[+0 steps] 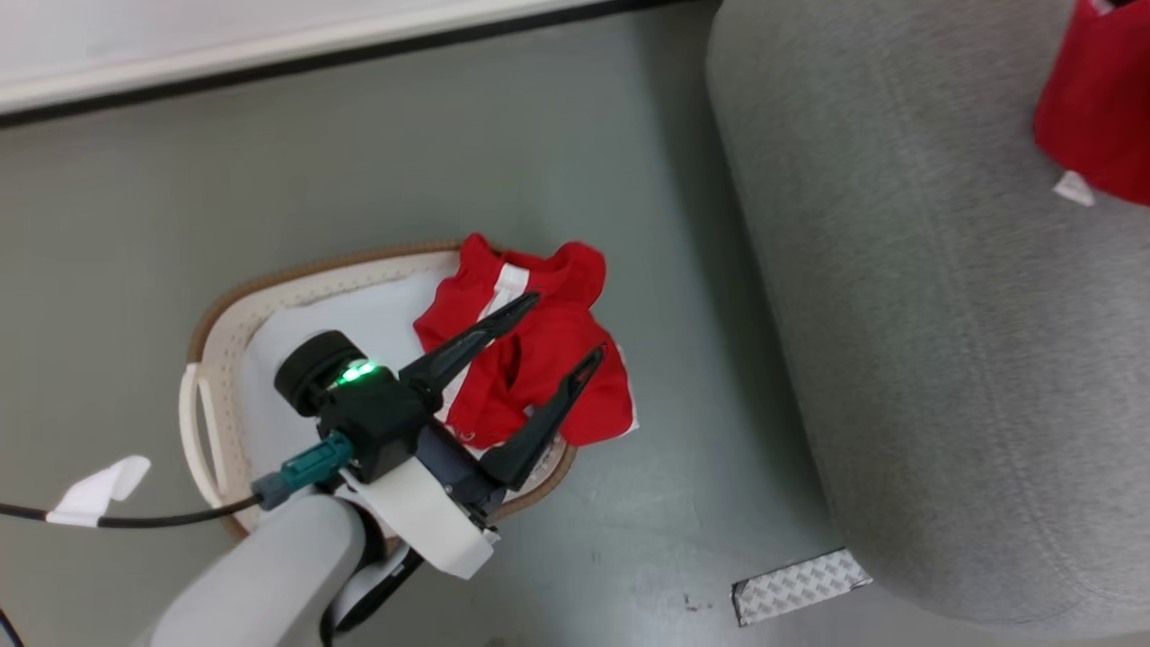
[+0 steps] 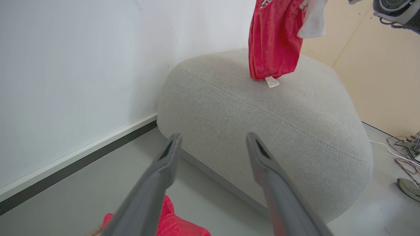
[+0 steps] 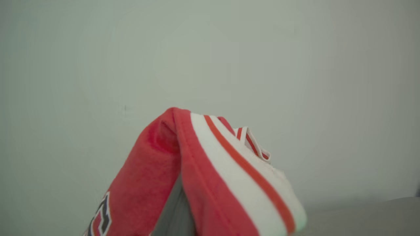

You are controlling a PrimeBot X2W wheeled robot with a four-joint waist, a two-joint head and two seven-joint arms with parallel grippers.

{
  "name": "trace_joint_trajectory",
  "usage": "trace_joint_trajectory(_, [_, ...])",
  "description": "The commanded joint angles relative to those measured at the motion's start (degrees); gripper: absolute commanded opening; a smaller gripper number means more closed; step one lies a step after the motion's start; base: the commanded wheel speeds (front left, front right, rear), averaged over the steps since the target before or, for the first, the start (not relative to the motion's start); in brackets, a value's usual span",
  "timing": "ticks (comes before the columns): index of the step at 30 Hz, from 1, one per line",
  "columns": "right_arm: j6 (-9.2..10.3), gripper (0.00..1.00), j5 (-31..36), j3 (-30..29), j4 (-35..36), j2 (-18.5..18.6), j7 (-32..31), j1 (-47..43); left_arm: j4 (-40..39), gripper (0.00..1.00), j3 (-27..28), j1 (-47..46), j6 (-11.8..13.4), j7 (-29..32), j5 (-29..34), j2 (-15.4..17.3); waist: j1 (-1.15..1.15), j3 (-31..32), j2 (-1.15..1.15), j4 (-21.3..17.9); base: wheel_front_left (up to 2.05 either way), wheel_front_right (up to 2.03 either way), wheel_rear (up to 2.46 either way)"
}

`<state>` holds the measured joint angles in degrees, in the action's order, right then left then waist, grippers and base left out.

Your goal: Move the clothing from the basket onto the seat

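Clothing (image 3: 203,183), its block letters cut off and unreadable, is clamped over the seat (image 2: 262,124) by the cloth-hidden right gripper; the left gripper (image 1: 567,323) is spread wide.

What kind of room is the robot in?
Probably a robot test lab dressed like a home: a grey sofa, a laundry basket on a bare floor, and loose wires.

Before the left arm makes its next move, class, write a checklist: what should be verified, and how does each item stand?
1. Left gripper open: ok.
2. Left gripper above second garment in basket: ok.
3. Fingers touching that garment: cannot tell.
4. Held garment hanging over seat: ok.
5. Held garment released onto seat: not ok.
6. Basket emptied: not ok.
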<state>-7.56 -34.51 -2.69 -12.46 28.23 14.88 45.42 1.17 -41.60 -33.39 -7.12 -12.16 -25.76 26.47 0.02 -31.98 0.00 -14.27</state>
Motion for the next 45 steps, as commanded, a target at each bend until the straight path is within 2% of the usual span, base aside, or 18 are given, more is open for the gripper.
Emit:
trace_joint_trajectory(1, [0.14,0.0,-0.2,-1.26,-1.0,1.06,0.21,1.39,-0.47,1.0,0.08,-0.55,-0.29,-0.06,-0.08,0.67,-0.02,-2.87,0.0,2.1,0.0,0.0,0.0])
trace_joint_trajectory(8, [0.14,0.0,3.02,-4.39,-10.59,3.02,-2.11,4.34,-1.21,1.0,1.07,-1.29,-0.27,-0.52,-0.23,2.41,-0.02,-6.58,0.0,3.75,0.0,0.0,0.0])
trace_joint_trajectory(16, [0.14,0.0,6.84,-6.95,-21.42,-1.53,-5.42,5.46,-1.1,1.0,1.12,-2.23,-0.29,-0.85,-0.07,2.68,-0.02,-8.58,0.0,4.43,0.0,0.0,0.0])
trace_joint_trajectory(17, [0.14,0.02,7.33,-7.01,-22.63,-1.94,-6.51,5.47,-0.94,1.0,1.15,-2.37,-0.29,-0.91,-0.15,2.6,-0.02,-8.61,0.0,4.46,0.0,0.0,0.0])
trace_joint_trajectory(18, [0.15,0.16,7.49,-7.24,-23.95,-2.26,-7.73,5.5,-0.78,1.0,1.16,-2.52,-0.29,-0.99,-0.22,2.53,-0.02,-8.6,0.0,4.49,0.0,0.0,0.0])
trace_joint_trajectory(19, [0.15,0.24,7.65,-7.45,-25.48,-2.6,-9.27,5.46,-0.55,1.0,1.15,-2.58,-0.29,-1.08,-0.34,2.46,-0.02,-8.5,0.0,4.49,0.0,0.0,0.0])
trace_joint_trajectory(20, [0.14,0.27,8.06,-6.83,-26.53,-3.05,-10.83,5.34,-0.3,1.0,1.15,-2.48,-0.29,-1.17,-0.54,2.32,-0.02,-8.27,0.0,4.48,0.0,0.0,0.0])
trace_joint_trajectory(22, [0.15,0.49,8.03,-6.8,-28.74,-3.57,-13.37,5.36,0.19,1.0,1.12,-2.16,-0.23,-1.34,-0.94,2.1,-0.02,-7.53,0.0,4.33,0.0,0.0,0.0])
trace_joint_trajectory(23, [0.15,0.97,7.97,-6.54,-29.8,-3.9,-14.76,5.39,0.6,1.0,1.12,-2.0,-0.23,-1.27,-1.18,2.02,-0.02,-7.02,0.0,4.23,0.0,0.0,0.0])
trace_joint_trajectory(24, [0.14,1.0,7.79,-6.04,-30.34,-4.06,-15.73,5.22,0.88,1.0,1.13,-1.89,-0.22,-1.38,-1.26,1.9,-0.02,-6.45,0.0,4.11,0.0,0.0,0.0])
trace_joint_trajectory(31, [0.15,1.0,6.67,-1.19,-30.79,-3.43,-20.8,1.79,3.08,1.0,0.91,-0.62,0.11,-2.1,-2.28,0.17,-0.02,-0.51,0.0,3.27,0.0,0.0,0.0])
trace_joint_trajectory(37, [0.15,1.0,5.24,2.5,-27.6,-1.43,-22.84,-1.83,4.93,1.0,1.07,1.11,0.66,-2.54,-2.97,-1.29,-0.02,4.72,0.0,2.29,0.0,0.0,0.0])
trace_joint_trajectory(45, [0.14,1.0,3.07,6.0,-20.7,3.1,-25.45,-6.42,7.8,1.0,2.43,5.2,1.85,-3.01,-5.36,-4.14,-0.02,14.65,0.0,0.98,0.0,0.0,0.0])
